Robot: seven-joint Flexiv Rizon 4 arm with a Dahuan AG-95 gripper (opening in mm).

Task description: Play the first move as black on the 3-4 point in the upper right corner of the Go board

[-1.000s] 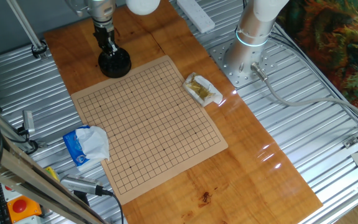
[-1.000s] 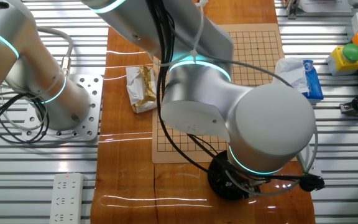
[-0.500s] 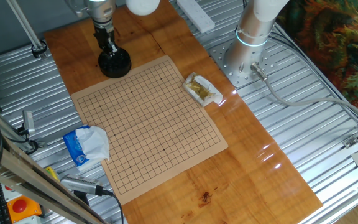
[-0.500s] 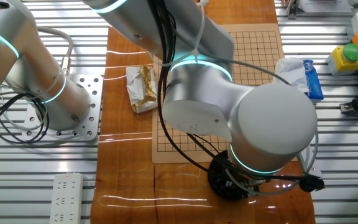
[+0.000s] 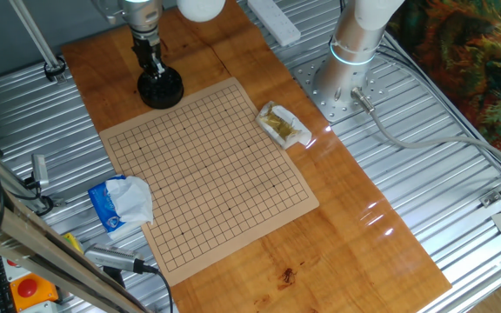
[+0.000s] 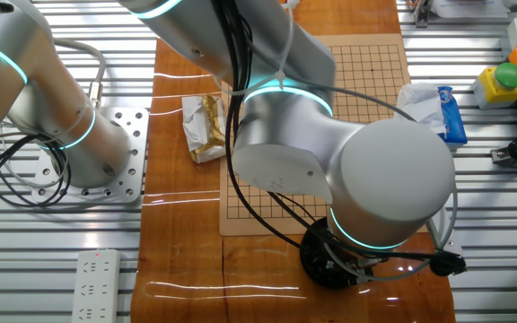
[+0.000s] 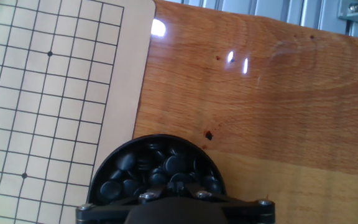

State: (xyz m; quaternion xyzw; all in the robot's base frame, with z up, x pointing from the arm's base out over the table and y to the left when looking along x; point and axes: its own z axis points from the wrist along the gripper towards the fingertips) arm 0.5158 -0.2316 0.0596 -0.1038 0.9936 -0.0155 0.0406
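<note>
Currently, gripper (image 5: 152, 68): hovering over bowl of black stones (image 7: 157, 169)
Fingers: hidden, grasp impossible to tell
Go board (image 5: 207, 174): bare

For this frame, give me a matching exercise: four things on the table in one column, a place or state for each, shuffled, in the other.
Things:
1. bowl
2. board
3. wrapper
4. tissue pack

Places or states:
A. bare grid, no stones on it
B. beside the board, on the arm base's side
C. under the tool, full of black stones
D. off the board's opposite side, blue and white

Pairs: 1-C, 2-A, 3-B, 4-D
</note>
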